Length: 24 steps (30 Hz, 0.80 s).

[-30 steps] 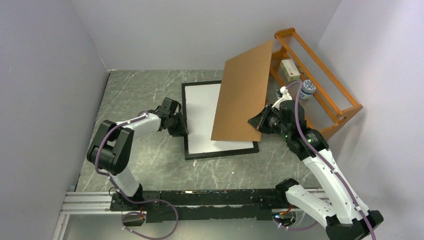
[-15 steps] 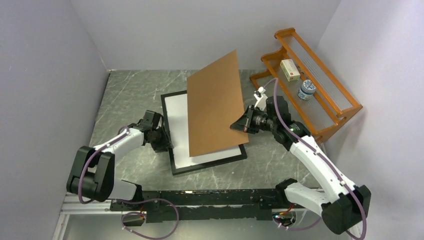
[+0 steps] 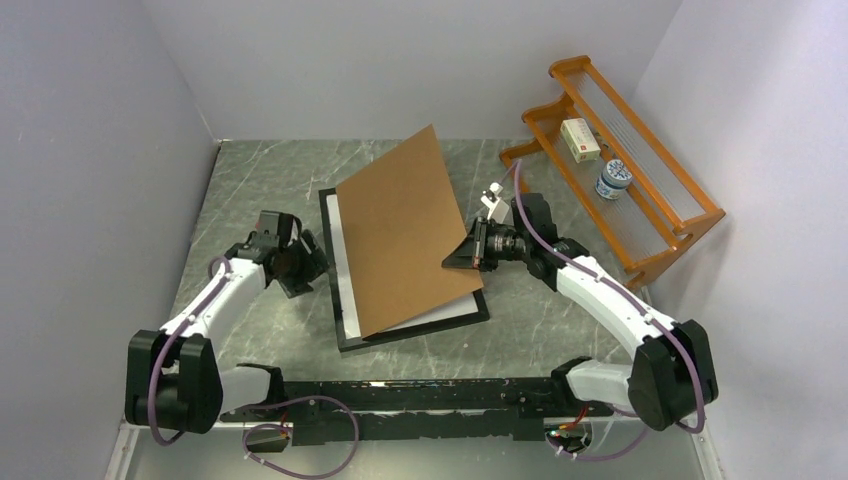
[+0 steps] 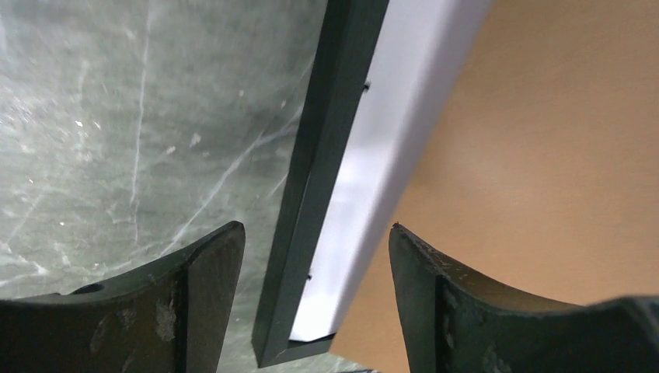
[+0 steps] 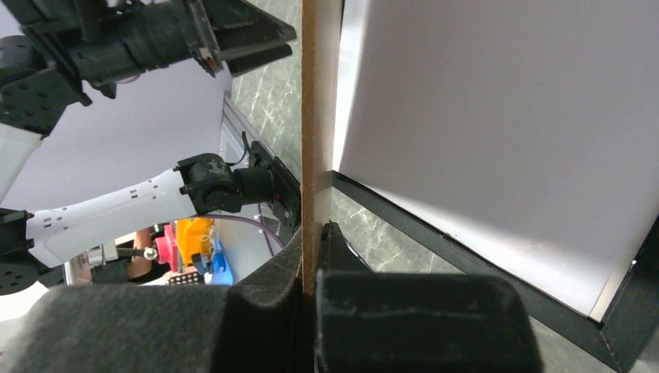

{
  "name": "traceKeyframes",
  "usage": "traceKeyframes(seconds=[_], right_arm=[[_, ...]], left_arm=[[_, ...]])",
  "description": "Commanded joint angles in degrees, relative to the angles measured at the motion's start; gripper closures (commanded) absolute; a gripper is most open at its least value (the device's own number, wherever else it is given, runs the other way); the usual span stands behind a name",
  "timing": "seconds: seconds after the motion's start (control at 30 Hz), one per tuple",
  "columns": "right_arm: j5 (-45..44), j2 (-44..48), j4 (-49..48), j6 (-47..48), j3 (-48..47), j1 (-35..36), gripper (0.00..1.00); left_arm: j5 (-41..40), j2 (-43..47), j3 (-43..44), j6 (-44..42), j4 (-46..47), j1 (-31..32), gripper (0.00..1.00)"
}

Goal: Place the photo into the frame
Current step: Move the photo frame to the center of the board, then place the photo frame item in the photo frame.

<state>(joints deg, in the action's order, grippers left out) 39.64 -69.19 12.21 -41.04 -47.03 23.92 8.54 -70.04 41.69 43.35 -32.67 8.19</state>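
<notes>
The frame [image 4: 308,202] lies flat mid-table, long axis 12–6, photo not visible; right gripper [image 3: 467,251] pinches the tilted backing board [image 3: 400,230] at 3 o'clock above it; left gripper [image 4: 315,231], spread, beside its 9 o'clock rail.

Frame [image 4: 311,194] black, white inside; board [image 3: 405,235] plain brown; table [image 3: 260,180] grey-green, white-veined; rack [image 3: 572,66] orange.

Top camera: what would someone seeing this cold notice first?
The big brown board stands tilted over the middle of the table, pinched at its right edge by the right gripper. Under it a black frame lies flat with a white sheet inside, and the left gripper is open at the frame's left edge. An orange rack sits at the far right.
</notes>
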Motion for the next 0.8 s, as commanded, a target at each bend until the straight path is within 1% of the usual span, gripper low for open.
traceKeyframes(seconds=[0.0,0.13,0.27,0.37,0.63,0.77], right_arm=[[4.9,-1.5,-13.5,-1.3,0.1,-0.3,1.00],[7.5,-5.8,-16.9,-2.6,-0.2,-0.6,1.00],[8.8,-8.8,-17.8,-2.6,-0.6,-0.9,1.00],[8.6,-10.5,-16.8,-1.6,-1.0,-1.1,1.00],[6.2,-13.4,-14.5,-0.3,-0.2,-1.9,1.00],[4.9,-14.1,-15.8,-0.3,1.5,-1.9,1.00]], left_arm=[[-8.0,0.7,5.9,4.8,-2.5,-0.9,0.26],[-15.3,-0.7,8.8,8.1,-5.0,-1.7,0.26],[-16.1,-3.3,9.9,9.0,-3.9,-3.5,0.26],[-14.5,-6.0,10.0,8.6,-1.9,-4.6,0.26],[-6.9,-12.5,8.1,6.4,5.2,-5.9,0.28],[-2.2,-13.7,5.8,5.7,9.0,-6.1,0.28]])
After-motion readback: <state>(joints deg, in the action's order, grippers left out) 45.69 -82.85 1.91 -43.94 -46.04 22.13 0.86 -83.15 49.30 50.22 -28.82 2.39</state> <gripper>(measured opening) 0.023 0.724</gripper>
